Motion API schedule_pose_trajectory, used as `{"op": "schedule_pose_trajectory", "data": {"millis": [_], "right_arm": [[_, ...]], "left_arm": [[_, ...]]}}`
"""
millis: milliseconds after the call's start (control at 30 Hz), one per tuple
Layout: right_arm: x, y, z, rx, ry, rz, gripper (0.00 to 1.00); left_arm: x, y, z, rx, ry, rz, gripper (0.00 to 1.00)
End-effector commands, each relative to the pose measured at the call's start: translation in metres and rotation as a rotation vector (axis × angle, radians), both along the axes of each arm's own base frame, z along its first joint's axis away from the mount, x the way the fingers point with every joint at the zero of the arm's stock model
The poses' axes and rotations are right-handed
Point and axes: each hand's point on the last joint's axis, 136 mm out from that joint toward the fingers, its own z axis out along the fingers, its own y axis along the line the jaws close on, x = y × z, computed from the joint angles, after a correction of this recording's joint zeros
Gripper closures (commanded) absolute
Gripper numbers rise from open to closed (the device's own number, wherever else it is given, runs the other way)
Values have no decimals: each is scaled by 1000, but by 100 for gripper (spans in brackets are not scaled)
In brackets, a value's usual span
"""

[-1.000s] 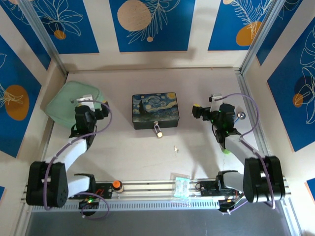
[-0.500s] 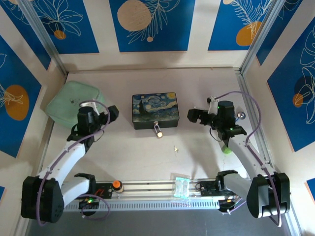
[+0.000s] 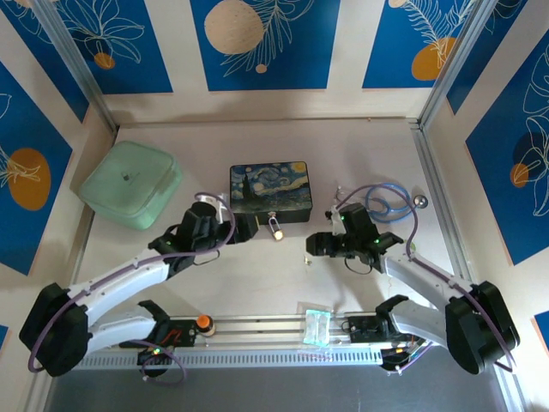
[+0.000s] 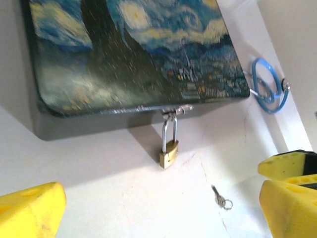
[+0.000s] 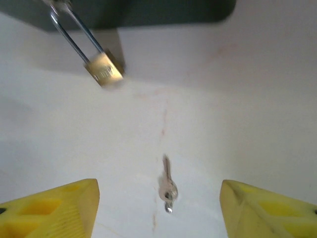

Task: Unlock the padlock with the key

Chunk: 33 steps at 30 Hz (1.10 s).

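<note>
In front of the box (image 3: pixel 269 192), both arms reach low inward; right fingers (image 5: pixel 54 208) partly open, empty, key (image 5: pixel 167 186) lying ahead between them on bare table (image 5: pixel 247 99); left fingers (image 4: pixel 29 213) wide open, empty, facing padlock (image 4: pixel 168 152) at box front

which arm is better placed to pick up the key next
Right, probably. The key lies centred just ahead of the open right gripper. The left gripper is aimed at the padlock, with the key off to one side.
</note>
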Motion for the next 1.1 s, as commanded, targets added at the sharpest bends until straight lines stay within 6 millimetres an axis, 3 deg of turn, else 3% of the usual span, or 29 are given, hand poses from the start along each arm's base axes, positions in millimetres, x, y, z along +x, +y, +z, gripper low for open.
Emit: {"op": "schedule_pose_trajectory", "data": {"millis": [0,267,467,733,1067], "right_arm": [[-4,7,-6,-19,3,-17,42],[-16,24,-24,-94,42,22,59],[-17,26,-37,-242,38,30,67],[-18,24,-50,-339,58,1,69],[-21,12,-58,-495,64,-38,85]], "left_arm": [[4,-14,6,0,-11,11,0],[-2,-42,-7,11,7,-33,1],[-5,-50,-9,31,6,-43,0],[-10,-51,-19,33,30,-39,0],[-10,-47,-22,40,31,-26,1]]}}
